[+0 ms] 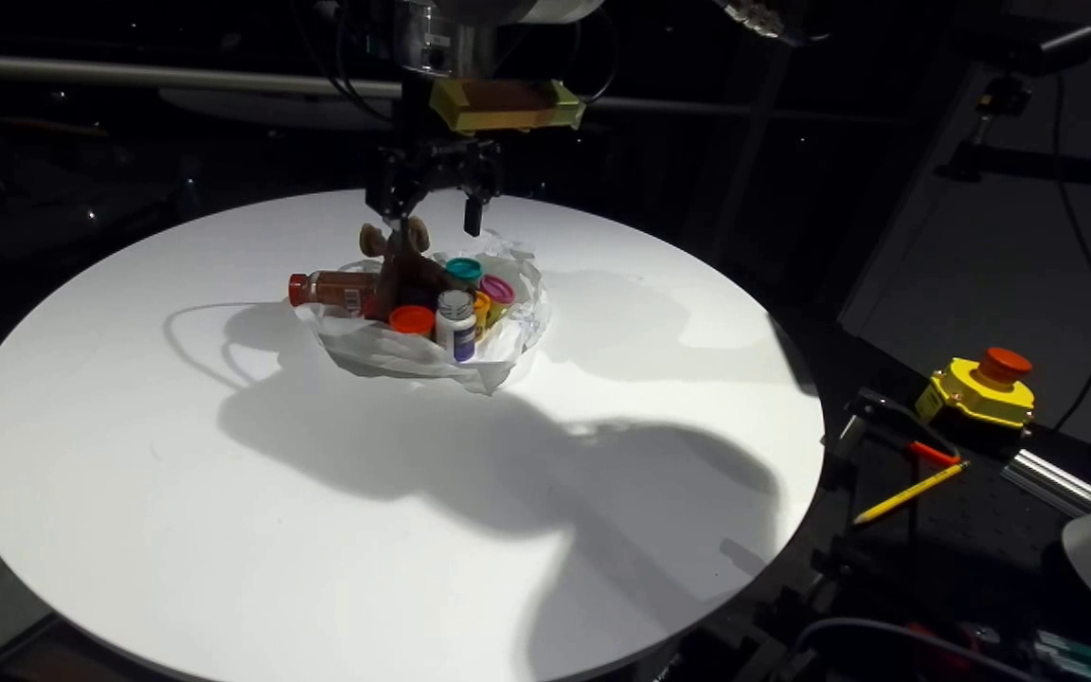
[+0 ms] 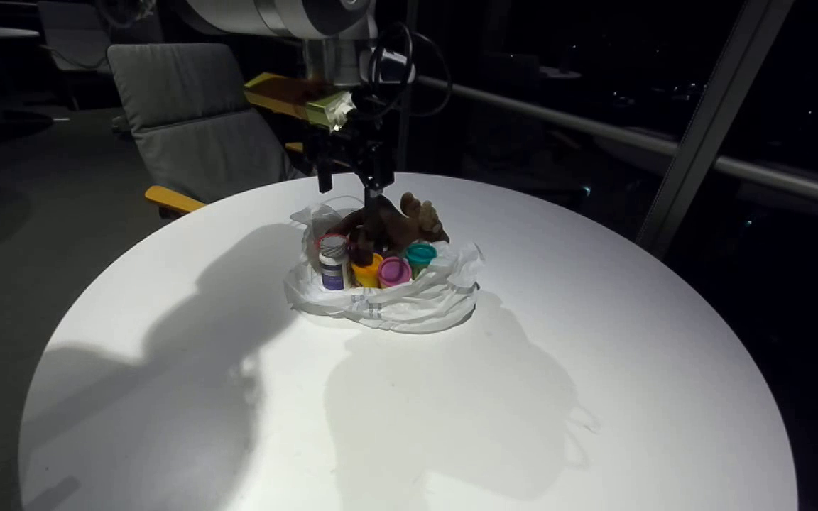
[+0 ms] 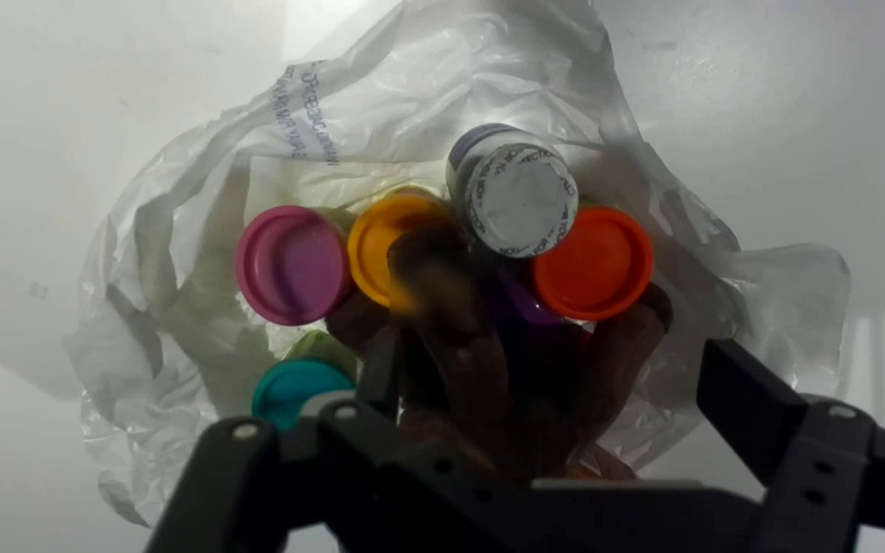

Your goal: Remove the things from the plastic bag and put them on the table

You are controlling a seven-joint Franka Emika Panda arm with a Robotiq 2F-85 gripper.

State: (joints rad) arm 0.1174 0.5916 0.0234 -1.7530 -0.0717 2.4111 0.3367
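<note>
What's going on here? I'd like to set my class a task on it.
A white robot arm has its black end effector open over a brown figure with tan ends, lying in a white plastic bag on a round white table. It isn't gripping the figure; whether they touch is unclear. The bag also holds a white bottle with purple label and four round tubs lidded in red, yellow-orange, pink and teal.

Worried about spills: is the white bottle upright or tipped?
Upright: in both exterior views the white bottle stands with its lid facing up.

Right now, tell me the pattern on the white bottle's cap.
Dark lettering rings the cap, around a plain pale grey centre; clearest in the wrist view.
</note>
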